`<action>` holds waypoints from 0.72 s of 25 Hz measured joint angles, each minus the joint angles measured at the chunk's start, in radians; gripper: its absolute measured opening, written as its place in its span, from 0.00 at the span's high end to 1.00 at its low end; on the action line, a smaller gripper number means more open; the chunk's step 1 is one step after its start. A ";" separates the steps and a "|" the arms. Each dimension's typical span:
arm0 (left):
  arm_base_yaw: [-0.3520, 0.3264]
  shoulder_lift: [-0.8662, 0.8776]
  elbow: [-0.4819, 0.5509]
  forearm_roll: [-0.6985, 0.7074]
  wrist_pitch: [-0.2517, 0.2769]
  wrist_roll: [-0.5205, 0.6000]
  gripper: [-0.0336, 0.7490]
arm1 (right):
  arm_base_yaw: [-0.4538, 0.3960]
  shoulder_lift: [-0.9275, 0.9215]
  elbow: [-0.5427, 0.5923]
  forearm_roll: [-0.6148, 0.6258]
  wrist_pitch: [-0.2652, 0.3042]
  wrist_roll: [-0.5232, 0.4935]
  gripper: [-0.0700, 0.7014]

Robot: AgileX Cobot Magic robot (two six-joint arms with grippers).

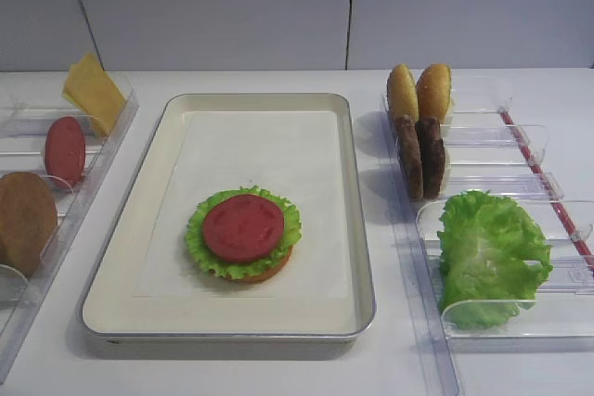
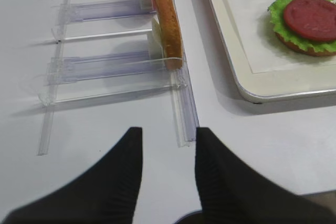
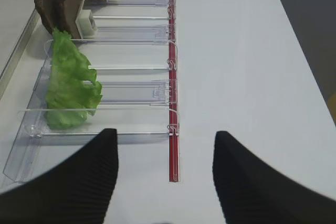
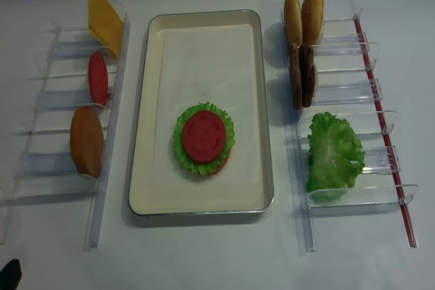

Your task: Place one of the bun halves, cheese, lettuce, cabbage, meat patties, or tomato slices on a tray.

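On the tray (image 1: 241, 146) a tomato slice (image 1: 243, 227) lies on a lettuce leaf (image 1: 198, 240), which lies on a bun half (image 1: 271, 273). The left rack holds cheese (image 1: 91, 92), another tomato slice (image 1: 64, 150) and a bun half (image 1: 23, 220). Standing in the right rack are two bun halves (image 1: 418, 92), two meat patties (image 1: 419, 155) and lettuce (image 1: 490, 252). My left gripper (image 2: 169, 132) is open and empty over bare table just in front of the left rack's near end. My right gripper (image 3: 165, 135) is partly open and empty before the right rack. No cabbage shows.
Clear slotted racks (image 4: 61, 168) (image 4: 353, 195) flank the tray on both sides. A red strip (image 3: 172, 103) runs along the right rack's outer edge. White table stretches in front of the tray and racks, and a wall stands behind.
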 joint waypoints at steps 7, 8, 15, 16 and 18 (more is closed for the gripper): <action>0.000 0.000 0.000 0.000 0.000 0.000 0.67 | 0.000 0.000 0.000 0.000 0.000 0.000 0.34; 0.000 0.000 0.000 0.000 0.000 0.000 0.67 | 0.000 0.000 0.000 0.000 0.000 0.000 0.34; 0.000 0.000 0.000 0.000 0.000 0.000 0.67 | 0.000 0.000 0.000 0.000 0.000 0.000 0.34; 0.000 0.000 0.000 0.000 0.000 0.000 0.67 | 0.000 0.000 0.000 0.000 0.000 0.000 0.34; 0.000 0.000 0.000 0.000 0.000 0.000 0.67 | 0.000 0.000 0.000 0.000 0.000 0.000 0.34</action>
